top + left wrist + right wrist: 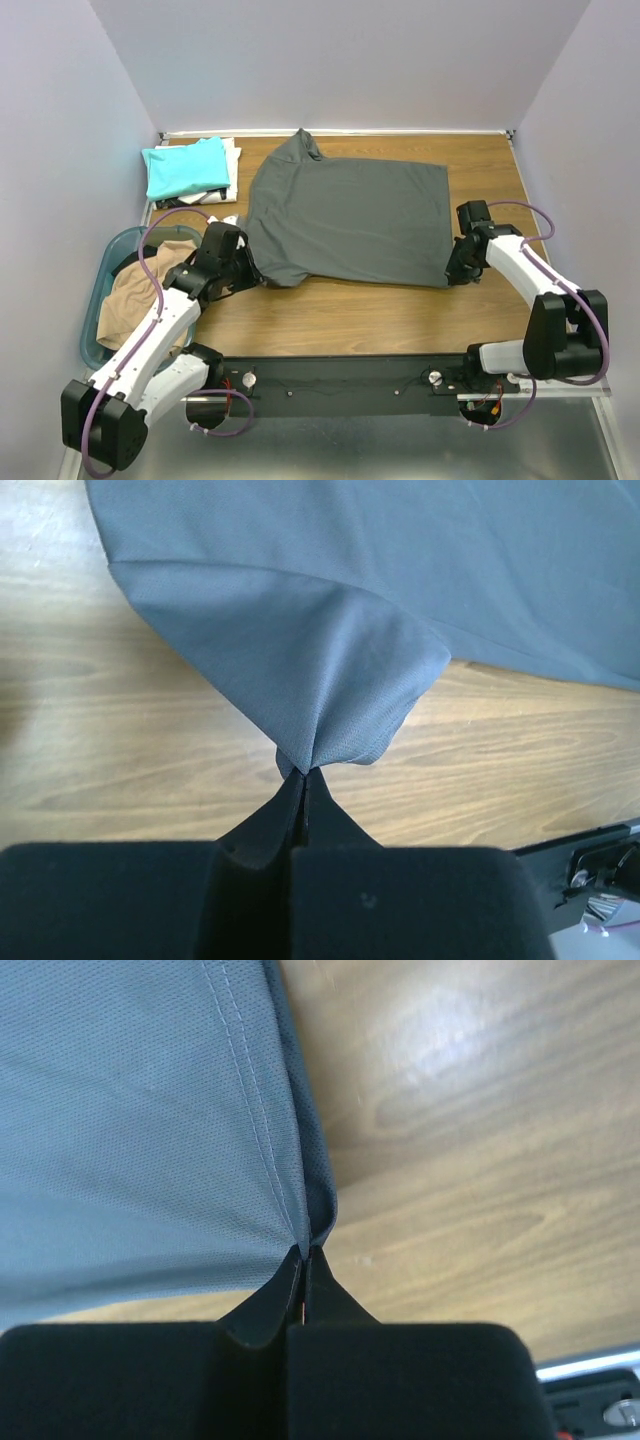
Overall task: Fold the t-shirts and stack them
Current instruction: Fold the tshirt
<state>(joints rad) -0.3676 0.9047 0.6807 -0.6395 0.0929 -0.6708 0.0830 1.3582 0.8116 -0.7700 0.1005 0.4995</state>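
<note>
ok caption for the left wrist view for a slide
Left gripper shut on a pinched edge of the dark grey t-shirt, wooden table beneath.

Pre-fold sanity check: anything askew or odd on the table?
Nothing spilled or damaged. The dark grey t-shirt lies slightly skewed, one sleeve sticking out on the far side; left end effector and right end effector pinch its near corners. The teal t-shirt sits off-square on the white t-shirt.
</note>
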